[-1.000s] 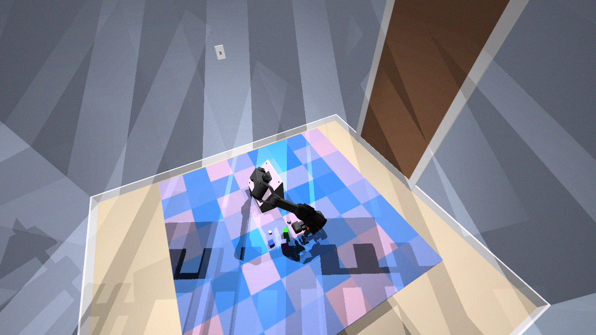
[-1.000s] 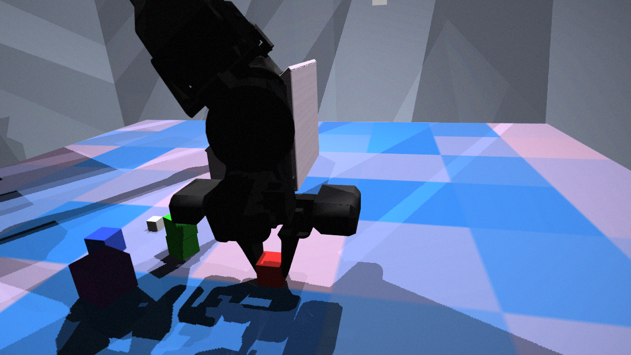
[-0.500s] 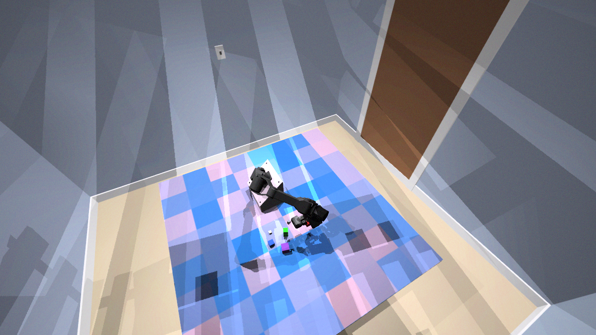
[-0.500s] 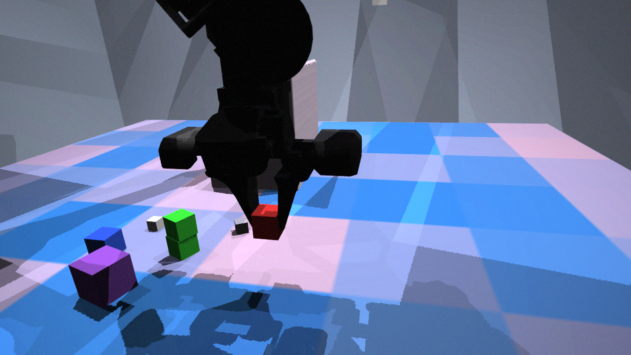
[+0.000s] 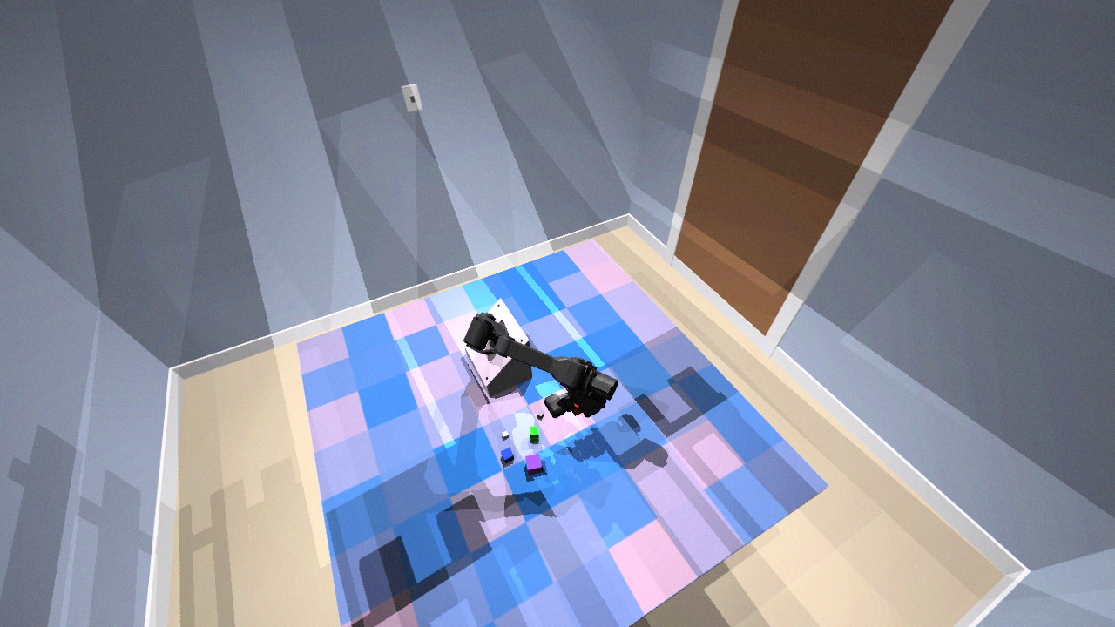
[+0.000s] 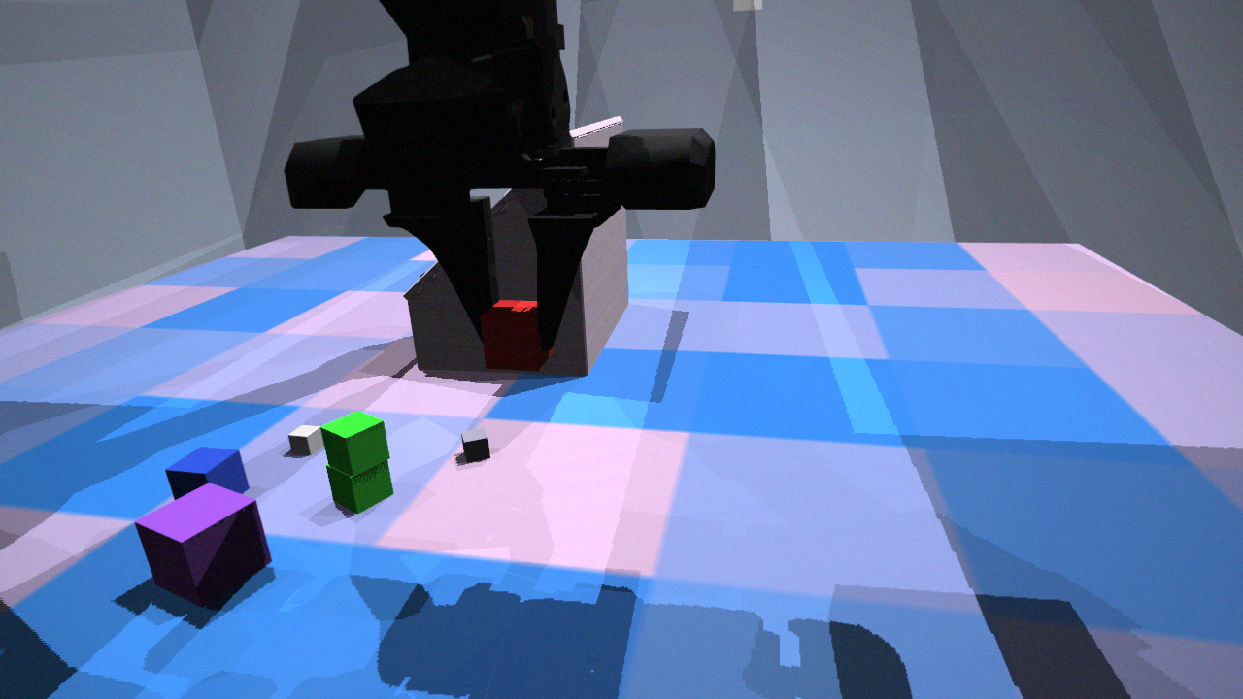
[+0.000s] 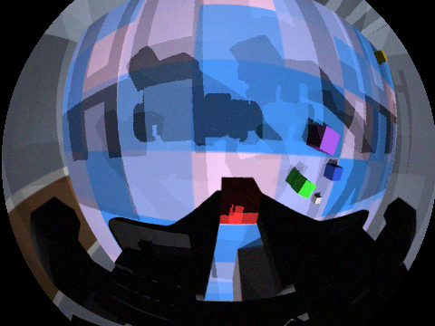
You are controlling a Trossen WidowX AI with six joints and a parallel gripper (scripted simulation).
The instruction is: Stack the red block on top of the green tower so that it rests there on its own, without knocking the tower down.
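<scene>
Black fingers (image 6: 482,260) of the gripper (image 6: 513,334) pinch the red block (image 6: 513,334) above the checkered floor; below and left of them stands the green tower (image 6: 355,460), beside a purple cube (image 6: 204,543).

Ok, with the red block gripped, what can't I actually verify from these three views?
- Red block: the end effector fingers cover its sides in the exterior view; the top view shows only a speck.
- Green tower: too small in the top and wrist views to judge how squarely its two blocks sit.
- Small yellow thing: wrist view only, at the warped rim, unidentifiable.
</scene>
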